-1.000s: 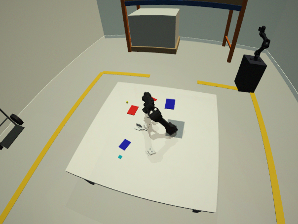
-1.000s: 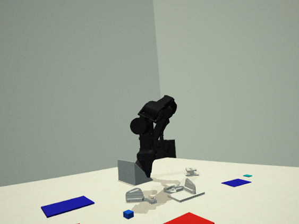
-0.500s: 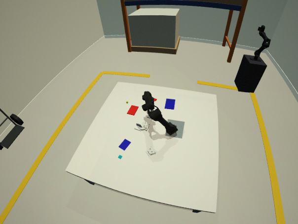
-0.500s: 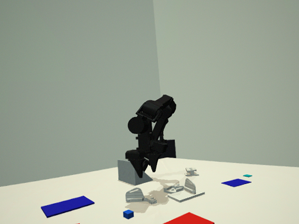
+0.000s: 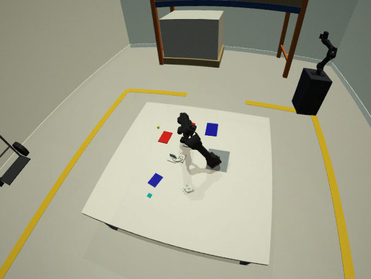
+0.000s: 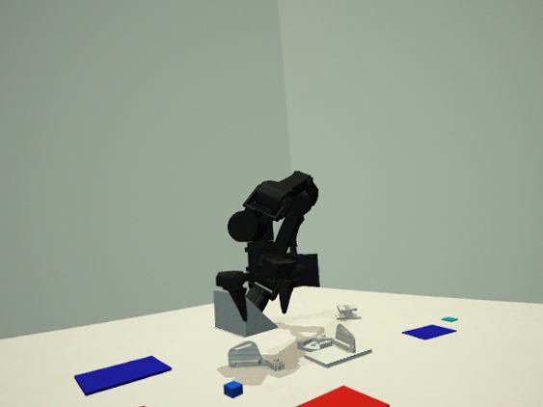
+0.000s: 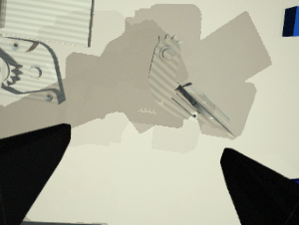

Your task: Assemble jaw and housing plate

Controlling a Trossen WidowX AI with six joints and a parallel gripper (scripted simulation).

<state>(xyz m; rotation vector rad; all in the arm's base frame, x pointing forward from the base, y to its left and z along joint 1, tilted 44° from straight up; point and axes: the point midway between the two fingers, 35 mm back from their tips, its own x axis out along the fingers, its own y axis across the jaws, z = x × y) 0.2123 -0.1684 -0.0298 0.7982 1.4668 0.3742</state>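
Note:
My gripper [image 6: 265, 316] [image 7: 148, 143] is wide open and empty, above the table behind the loose jaw in the exterior view. The loose pale grey jaw [image 6: 244, 355] [image 7: 161, 75] lies on the table with its pad upright and its toothed end towards the base, apart from it. The base [image 6: 328, 359] [image 7: 57, 82] stands beside it, with the other jaw [image 6: 345, 339] on a pin; the free pin [image 7: 35, 72] shows bare in the wrist view. A small pale part, apparently the housing plate [image 5: 187, 189] [image 6: 347, 311], lies apart from the base.
A grey wedge [image 5: 223, 157] [image 6: 234, 315] stands by the arm. A blue cube [image 6: 233, 389] [image 7: 290, 22] lies near the loose jaw. Red slabs [image 5: 165, 137] [image 6: 334, 406], blue slabs [image 5: 212, 129] [image 6: 123, 374], a teal piece [image 5: 149, 195] [image 6: 449, 319] and a yellow ball [image 5: 158, 126] lie around.

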